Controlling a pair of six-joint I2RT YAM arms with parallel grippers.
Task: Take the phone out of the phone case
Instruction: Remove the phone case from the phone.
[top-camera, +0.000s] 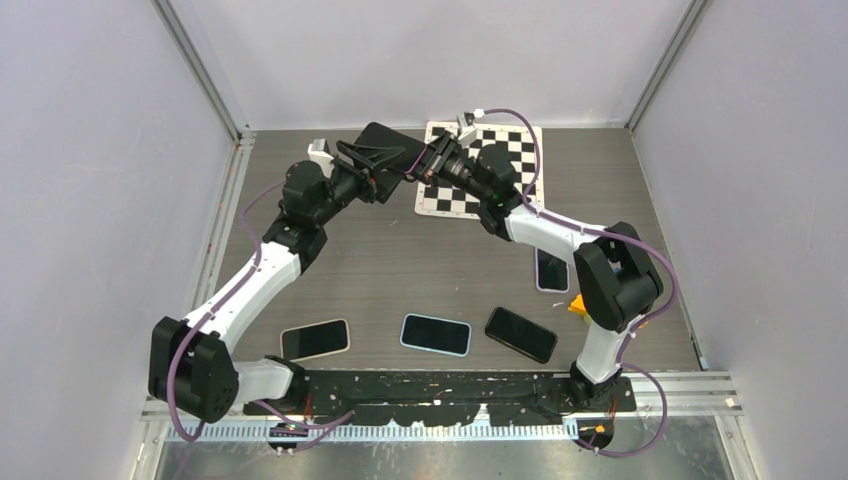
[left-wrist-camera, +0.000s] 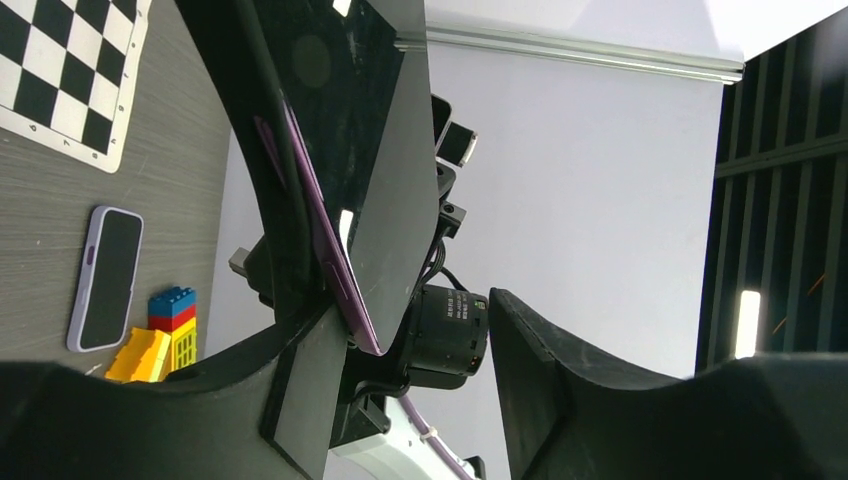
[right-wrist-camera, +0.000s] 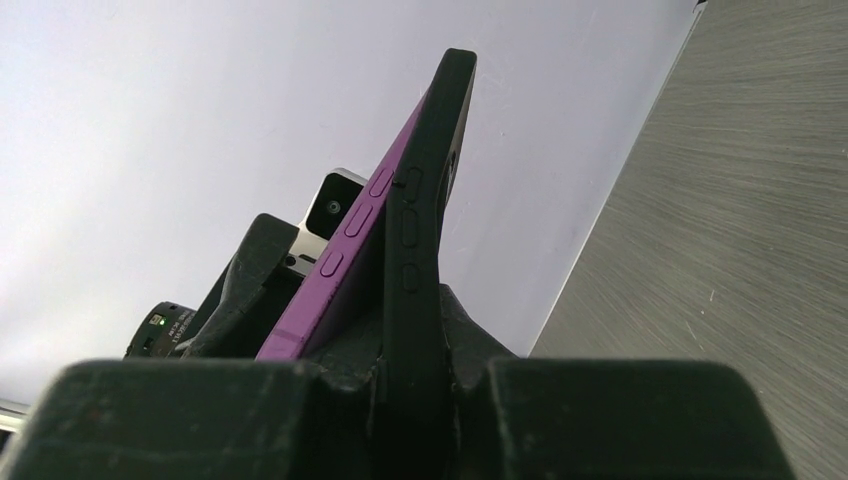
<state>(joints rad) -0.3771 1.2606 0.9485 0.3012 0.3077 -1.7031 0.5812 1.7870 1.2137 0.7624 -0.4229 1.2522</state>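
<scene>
Two grippers meet high above the table (top-camera: 400, 260). My right gripper (right-wrist-camera: 420, 375) is clenched on the edge of the black case (right-wrist-camera: 428, 190) to steady it. My left gripper (top-camera: 395, 160) stands spread, one finger leaning against the purple phone (right-wrist-camera: 340, 250), which is tilting out (not yet free). Four other phones (top-camera: 436, 334) lie below, with one checkerboard (top-camera: 515, 150) and one block pile (top-camera: 577, 305).

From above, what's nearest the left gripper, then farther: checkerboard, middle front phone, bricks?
1. Checkerboard, just right of the left gripper.
2. Middle front phone, by the near edge.
3. Bricks, far right, beside the right arm.
</scene>
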